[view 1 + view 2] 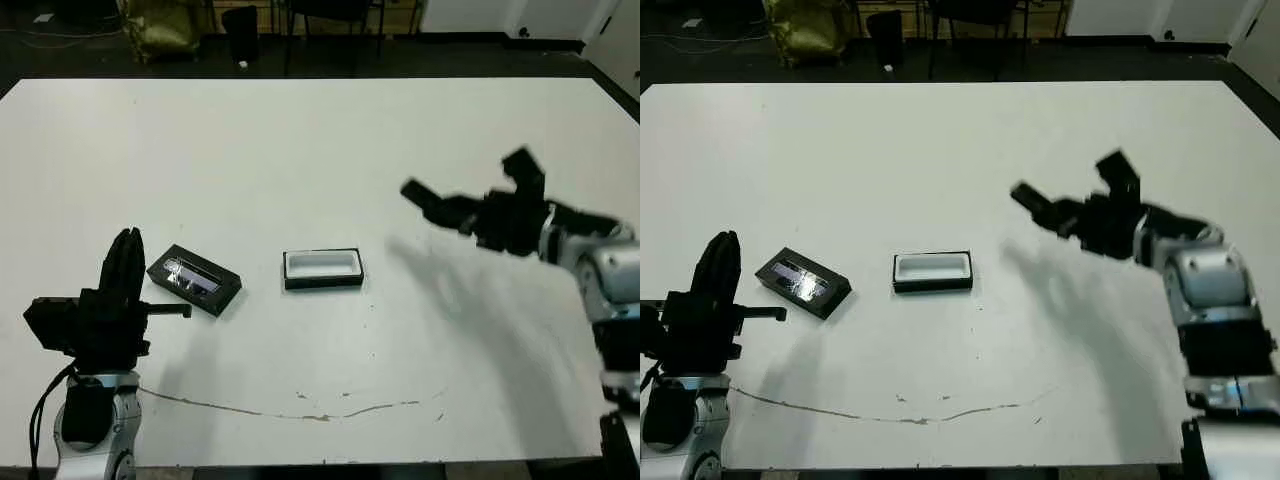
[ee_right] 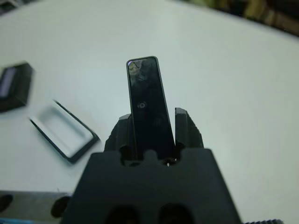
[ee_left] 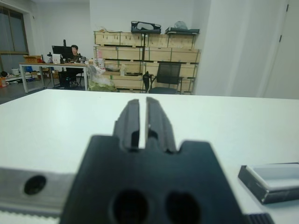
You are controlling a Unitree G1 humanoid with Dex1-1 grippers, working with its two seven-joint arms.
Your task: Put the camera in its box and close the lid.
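Observation:
The camera, a slim glossy black bar, is clamped between the fingers of my right gripper and sticks out past the fingertips. That gripper hovers above the table, right of the box and apart from it. The box lies open at the table's middle, black-walled with white lining and nothing inside. To its left lies the lid, black with a bluish glossy window. My left gripper stands shut just left of the lid, holding nothing; the open box's corner shows in the left wrist view.
A thin dark scratch line runs along the white table near its front edge. Beyond the far edge are chairs, shelves of boxes and a seated person at a desk.

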